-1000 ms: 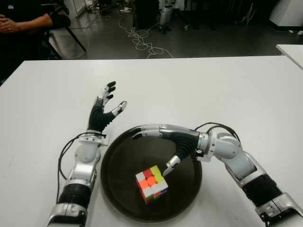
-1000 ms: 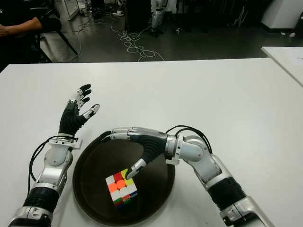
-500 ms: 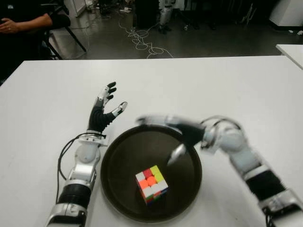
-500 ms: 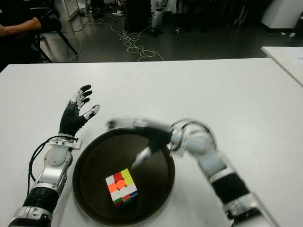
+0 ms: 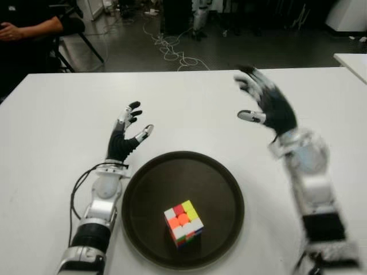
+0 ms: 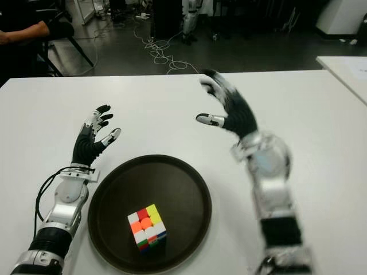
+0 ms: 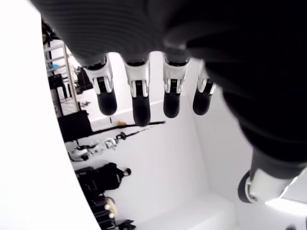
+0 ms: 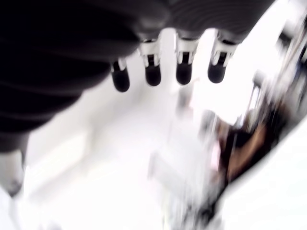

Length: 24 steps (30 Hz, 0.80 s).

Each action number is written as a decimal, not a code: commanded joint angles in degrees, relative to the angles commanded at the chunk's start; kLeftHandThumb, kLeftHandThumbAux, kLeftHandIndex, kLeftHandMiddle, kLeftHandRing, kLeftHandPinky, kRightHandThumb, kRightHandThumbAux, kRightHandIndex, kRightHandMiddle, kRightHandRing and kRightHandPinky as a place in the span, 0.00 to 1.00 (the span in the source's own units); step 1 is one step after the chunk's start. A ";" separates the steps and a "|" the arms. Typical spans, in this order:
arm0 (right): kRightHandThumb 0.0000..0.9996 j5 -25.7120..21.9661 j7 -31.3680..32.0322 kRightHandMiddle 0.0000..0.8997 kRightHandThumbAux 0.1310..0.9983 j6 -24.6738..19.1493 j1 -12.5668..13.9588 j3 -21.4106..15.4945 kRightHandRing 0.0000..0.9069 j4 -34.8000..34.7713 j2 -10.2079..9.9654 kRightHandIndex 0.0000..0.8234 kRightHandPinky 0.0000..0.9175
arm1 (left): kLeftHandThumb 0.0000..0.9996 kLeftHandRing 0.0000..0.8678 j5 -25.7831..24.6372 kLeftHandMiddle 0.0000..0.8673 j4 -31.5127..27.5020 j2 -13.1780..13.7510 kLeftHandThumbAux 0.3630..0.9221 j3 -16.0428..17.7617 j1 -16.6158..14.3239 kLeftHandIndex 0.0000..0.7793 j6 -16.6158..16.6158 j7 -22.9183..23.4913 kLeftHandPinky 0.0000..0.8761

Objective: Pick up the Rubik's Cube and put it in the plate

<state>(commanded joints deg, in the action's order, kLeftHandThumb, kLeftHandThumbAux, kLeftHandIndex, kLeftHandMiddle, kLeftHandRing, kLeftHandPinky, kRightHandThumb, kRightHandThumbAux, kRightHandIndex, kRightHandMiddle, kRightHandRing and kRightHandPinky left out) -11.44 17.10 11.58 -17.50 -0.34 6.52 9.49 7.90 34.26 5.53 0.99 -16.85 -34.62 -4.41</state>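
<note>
On the white table (image 5: 189,109) the cube (image 5: 183,222) sits in the plate (image 5: 149,189). The right hand (image 5: 269,106) is raised beyond it, blurred but seemingly spread and empty. The left hand (image 5: 125,134), left of the plate, is spread too.

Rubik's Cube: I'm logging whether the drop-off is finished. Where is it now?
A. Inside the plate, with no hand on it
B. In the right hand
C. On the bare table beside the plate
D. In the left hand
A: the Rubik's Cube sits inside the plate, and both the left hand and the right hand are open, off the plate.
</note>
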 joint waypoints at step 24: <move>0.09 13.30 -23.31 0.35 0.78 -0.59 6.78 -1.01 0.38 5.98 -10.60 0.28 0.40 | 0.06 0.14 0.59 0.16 0.01 0.55 0.39 0.21 0.34 0.14 0.25 -1.11 0.10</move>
<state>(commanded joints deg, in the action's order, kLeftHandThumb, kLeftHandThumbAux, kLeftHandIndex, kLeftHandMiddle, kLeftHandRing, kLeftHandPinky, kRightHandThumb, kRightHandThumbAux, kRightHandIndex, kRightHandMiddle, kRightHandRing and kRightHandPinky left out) 1.86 -6.21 10.99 -10.72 -1.35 12.50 -1.10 8.49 34.27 6.09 1.20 -16.50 -34.36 -5.52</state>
